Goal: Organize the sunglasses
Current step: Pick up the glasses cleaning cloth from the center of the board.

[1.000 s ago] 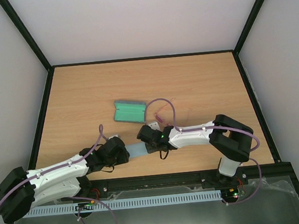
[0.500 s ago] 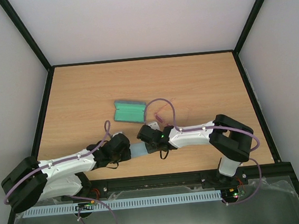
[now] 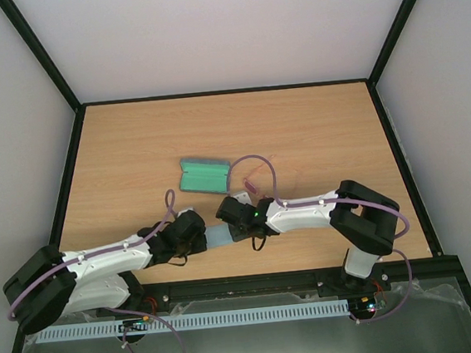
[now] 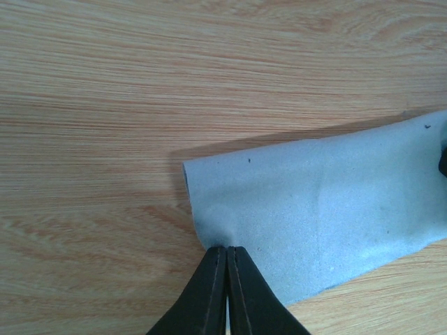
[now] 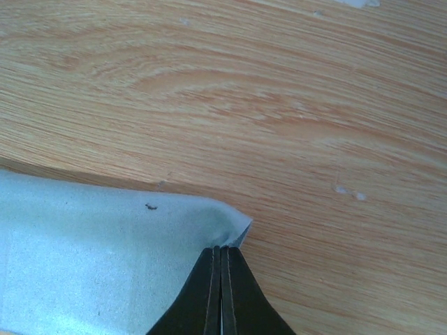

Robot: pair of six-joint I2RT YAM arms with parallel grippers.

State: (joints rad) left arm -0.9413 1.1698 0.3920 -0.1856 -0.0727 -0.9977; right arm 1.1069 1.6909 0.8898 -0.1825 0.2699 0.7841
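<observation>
The light blue cloth (image 3: 219, 236) lies on the tabletop (image 3: 314, 127) near the front edge, between the two arms. The left gripper (image 4: 227, 250) is closed on one edge of the cloth, its fingers pressed together over a small fold. The right gripper (image 5: 221, 249) is closed too, pinching the opposite corner, which is raised a little. At about 11 o'clock from the cloth the case (image 3: 205, 176) lies open, green inside. The sunglasses (image 3: 250, 182) rest on the tabletop at 3 o'clock of the case, just beside it, and at 1 o'clock from the cloth. The purple cable (image 3: 260, 159) of the right arm arches over them and partly hides the thin frame.
</observation>
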